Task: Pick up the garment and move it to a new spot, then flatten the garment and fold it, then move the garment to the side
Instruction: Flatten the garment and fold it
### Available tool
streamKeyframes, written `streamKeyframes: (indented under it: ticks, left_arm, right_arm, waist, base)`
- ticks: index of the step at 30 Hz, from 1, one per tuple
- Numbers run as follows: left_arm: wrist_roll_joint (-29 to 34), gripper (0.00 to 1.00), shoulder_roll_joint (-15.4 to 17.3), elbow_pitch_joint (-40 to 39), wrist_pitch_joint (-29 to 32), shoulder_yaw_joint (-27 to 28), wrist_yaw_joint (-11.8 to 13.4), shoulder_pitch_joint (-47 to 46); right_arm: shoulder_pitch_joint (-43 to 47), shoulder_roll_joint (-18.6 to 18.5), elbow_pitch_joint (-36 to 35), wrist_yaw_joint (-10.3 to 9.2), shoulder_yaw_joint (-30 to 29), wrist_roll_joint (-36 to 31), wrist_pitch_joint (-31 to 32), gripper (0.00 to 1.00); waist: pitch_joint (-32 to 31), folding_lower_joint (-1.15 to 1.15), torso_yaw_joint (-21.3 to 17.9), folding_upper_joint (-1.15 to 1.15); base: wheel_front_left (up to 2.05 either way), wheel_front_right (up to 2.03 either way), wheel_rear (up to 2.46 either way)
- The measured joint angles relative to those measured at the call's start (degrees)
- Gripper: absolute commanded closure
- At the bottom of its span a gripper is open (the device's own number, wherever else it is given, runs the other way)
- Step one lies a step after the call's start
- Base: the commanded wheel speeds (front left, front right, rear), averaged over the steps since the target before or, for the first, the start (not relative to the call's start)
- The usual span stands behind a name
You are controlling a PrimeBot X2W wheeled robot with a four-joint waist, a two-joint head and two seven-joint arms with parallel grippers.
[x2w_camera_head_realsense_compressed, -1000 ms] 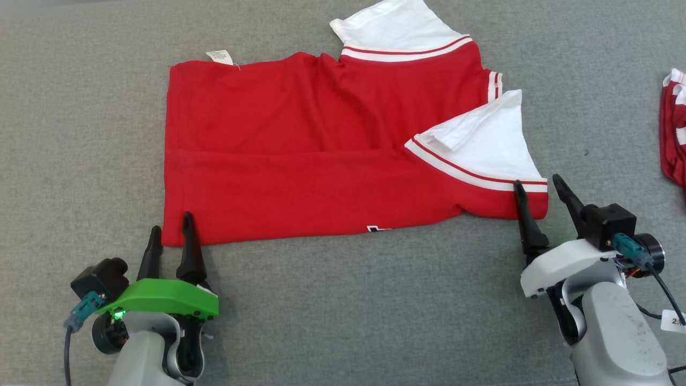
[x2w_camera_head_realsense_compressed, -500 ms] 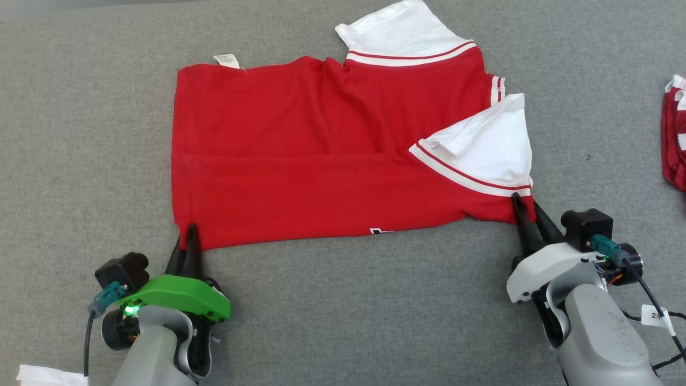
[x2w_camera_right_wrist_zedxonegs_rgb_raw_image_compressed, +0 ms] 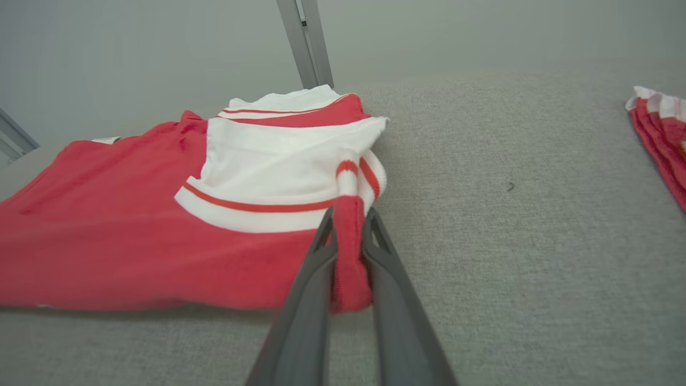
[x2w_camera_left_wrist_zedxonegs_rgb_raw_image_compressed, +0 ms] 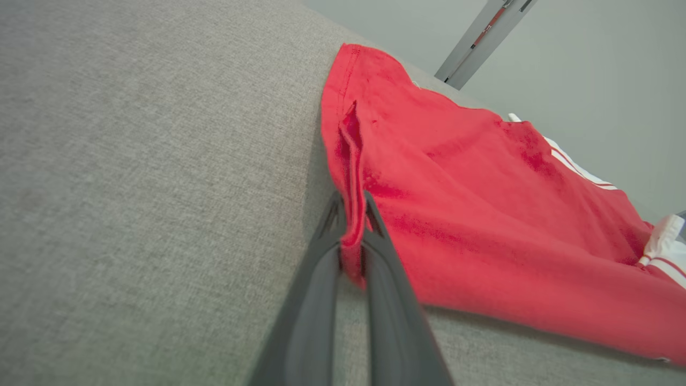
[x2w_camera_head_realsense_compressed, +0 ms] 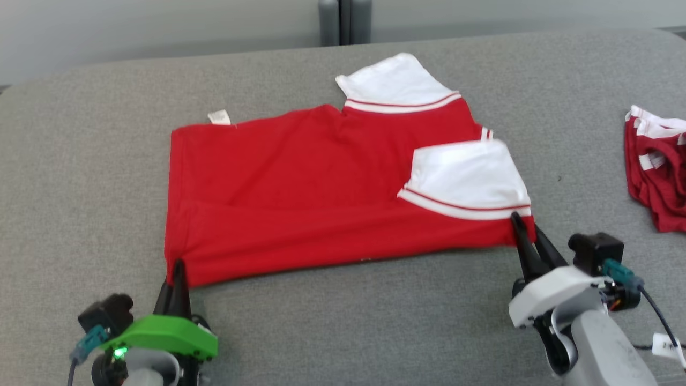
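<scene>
**Head view.** The garment (x2w_camera_head_realsense_compressed: 321,203), a red shirt with white sleeves, lies spread across the middle of the grey bench (x2w_camera_head_realsense_compressed: 375,327). The left gripper (x2w_camera_head_realsense_compressed: 177,266) meets its near left corner. The right gripper (x2w_camera_head_realsense_compressed: 526,225) meets its near right corner, just below the folded-in white sleeve (x2w_camera_head_realsense_compressed: 466,177). Seen from here, the dark fingers of each gripper overlap, so the cloth between them is hard to make out. Both forearms are cut off by the bottom edge. A small white label (x2w_camera_head_realsense_compressed: 218,117) pokes out at the far left corner. A second red-and-white pile (x2w_camera_head_realsense_compressed: 656,171) lies well apart to the right, cut off by the frame edge. A tiny mark on the shirt's near edge is too small to read.

**Left wrist view.** The fingers are pressed together on a thin ridge of red cloth at the corner, and a shadow lies under the adjoining edge. The shirt's far end runs out of frame at the right.

**Right wrist view.** The fingers pinch a thicker bunch of red cloth, and the striped edge of the sleeve curls just above their tips. The underside of the shirt is hidden. A grey post (x2w_camera_right_wrist_zedxonegs_rgb_raw_image_compressed: 304,43) rises behind the bench against a pale wall.
</scene>
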Motion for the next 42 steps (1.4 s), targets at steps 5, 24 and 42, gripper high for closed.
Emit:
streamKeyframes:
  ticks: [5, 24, 42]
  left_arm:
    - [1.88, 1.0, -1.12, -0.13, 0.01, 2.0, -0.01, 8.01]
    - [14.3, 0.0, 0.21, 1.63, 0.0, 3.56, 0.32, -9.79]
    - [15.49, 1.0, 5.33, 23.1, -0.05, -3.22, 0.05, -29.04]
  right_arm:
    - [8.24, -0.73, 0.77, 0.0, 1.02, 1.81, 0.0, 1.0]
    - [-6.44, -2.26, -0.09, -0.01, -1.0, -9.15, 2.55, 0.0]
    - [-22.99, -0.37, 7.42, 0.0, 1.55, -14.62, 3.66, 0.0]
  waist:
    - [-3.91, 0.0, -0.48, 0.0]
    - [3.83, 0.0, -0.94, 0.0]
    - [13.69, 0.0, -0.51, 0.0]
  base:
    - [0.0, 0.0, 0.0]
    - [0.0, 0.0, 0.0]
    - [0.0, 0.0, 0.0]
